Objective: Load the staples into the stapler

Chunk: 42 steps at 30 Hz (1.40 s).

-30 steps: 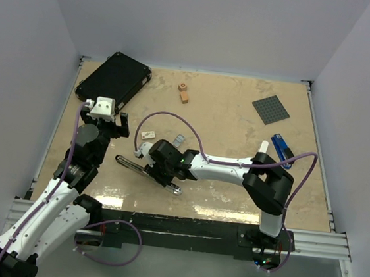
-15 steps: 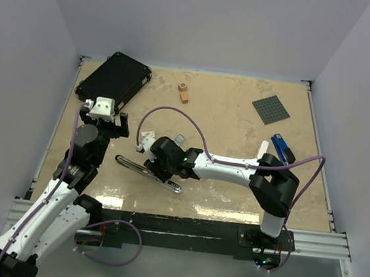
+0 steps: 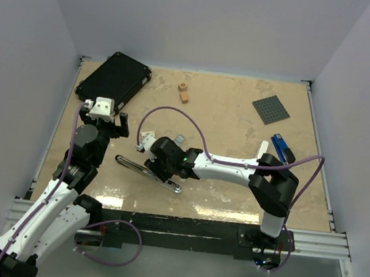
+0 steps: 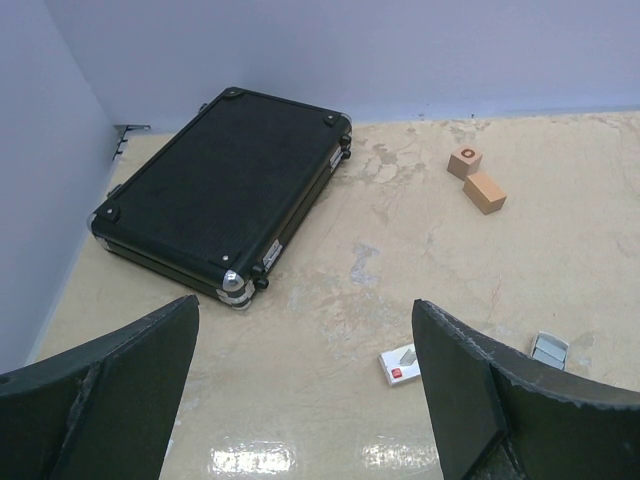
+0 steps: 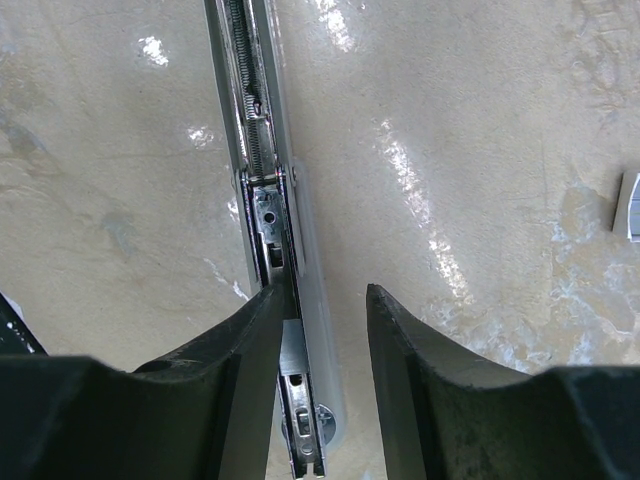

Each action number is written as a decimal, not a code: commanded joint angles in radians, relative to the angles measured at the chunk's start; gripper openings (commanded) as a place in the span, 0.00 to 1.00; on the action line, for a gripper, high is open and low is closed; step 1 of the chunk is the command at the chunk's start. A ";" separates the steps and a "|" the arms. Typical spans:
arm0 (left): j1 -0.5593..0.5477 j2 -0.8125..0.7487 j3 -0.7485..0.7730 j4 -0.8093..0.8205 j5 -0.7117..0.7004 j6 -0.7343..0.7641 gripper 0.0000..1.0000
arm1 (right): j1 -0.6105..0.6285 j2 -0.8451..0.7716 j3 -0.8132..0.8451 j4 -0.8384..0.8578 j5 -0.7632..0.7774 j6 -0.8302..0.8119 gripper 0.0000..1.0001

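While the left gripper gapes wide and empty, the right gripper hangs part-open over the stapler.

We see a beige table carrying a black case at its far left corner, two wooden blocks and a grey plate. Nearer lie the stapler, opened flat, the staples near a white tag, and a blue stapler beside a white bar.

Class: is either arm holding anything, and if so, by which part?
Nothing is held. The left gripper is open and empty. The right gripper straddles the stapler at its silver rail, jaws not closed on it: a gap shows on one side.
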 commanded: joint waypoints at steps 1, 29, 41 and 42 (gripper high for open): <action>0.007 -0.008 0.011 0.037 0.014 0.003 0.92 | -0.003 0.022 -0.008 0.006 0.015 0.001 0.43; 0.009 -0.004 0.011 0.037 0.018 0.003 0.92 | -0.003 -0.097 -0.137 -0.150 0.009 0.029 0.43; 0.009 -0.007 0.013 0.032 0.018 -0.003 0.92 | -0.003 -0.177 -0.159 -0.205 0.021 0.089 0.43; 0.009 -0.005 0.013 0.032 0.018 -0.005 0.92 | -0.002 -0.192 -0.160 -0.193 0.018 0.090 0.43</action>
